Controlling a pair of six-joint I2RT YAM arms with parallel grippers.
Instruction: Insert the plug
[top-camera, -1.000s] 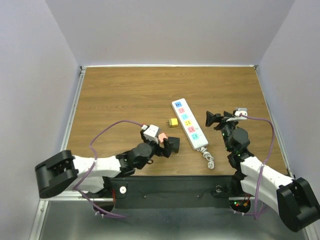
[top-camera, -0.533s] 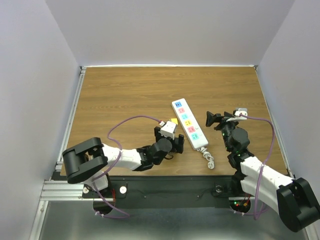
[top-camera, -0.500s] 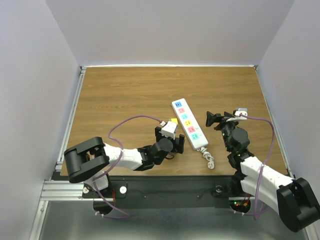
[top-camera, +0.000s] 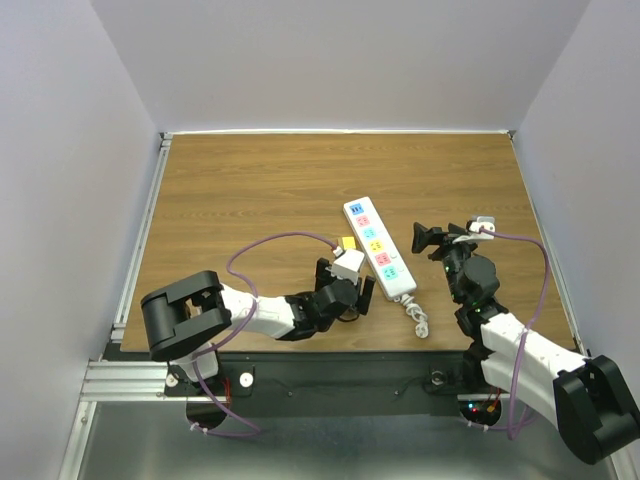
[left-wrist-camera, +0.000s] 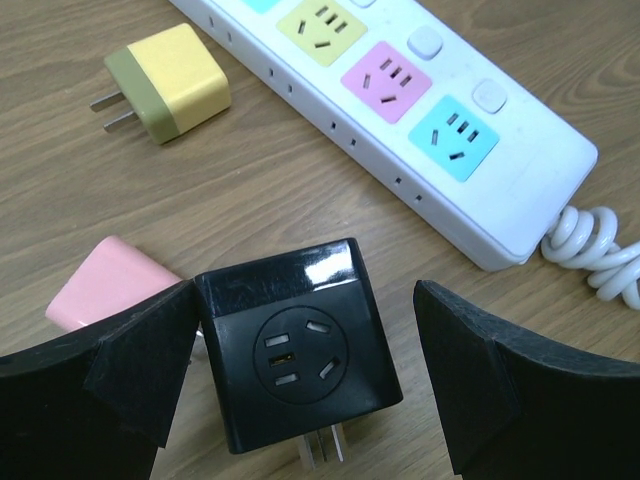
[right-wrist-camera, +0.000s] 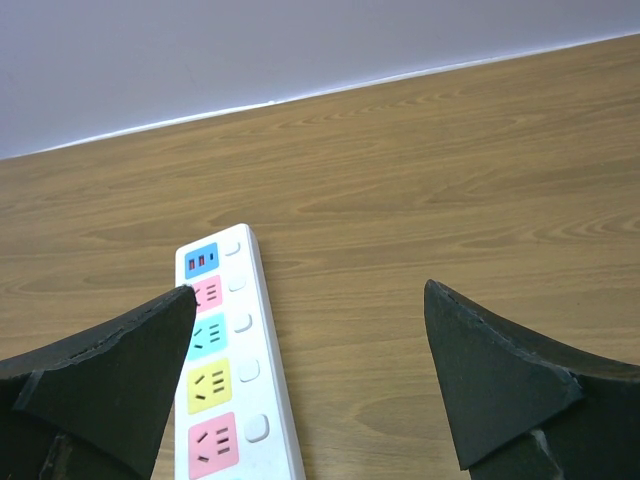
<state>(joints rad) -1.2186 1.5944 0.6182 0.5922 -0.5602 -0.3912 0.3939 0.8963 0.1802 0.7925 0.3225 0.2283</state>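
At the near edge of the wooden table (left-wrist-camera: 250, 200), the left tool (left-wrist-camera: 305, 300) stands wide open around a glossy black cube-shaped plug adapter (left-wrist-camera: 295, 350), gripping nothing. The cube lies on the wood with its metal prongs pointing back toward the arm. A pink plastic adapter (left-wrist-camera: 105, 290) sits just beside it, and a yellow-and-olive two-pin plug (left-wrist-camera: 175, 80) farther out. Beyond lies the white power strip with coloured sockets (left-wrist-camera: 400, 100), where the right tool (right-wrist-camera: 310, 290) hovers, also spread wide and empty. A clean grasp likely means closing squarely on the cube's flat sides, leaving the prongs free.
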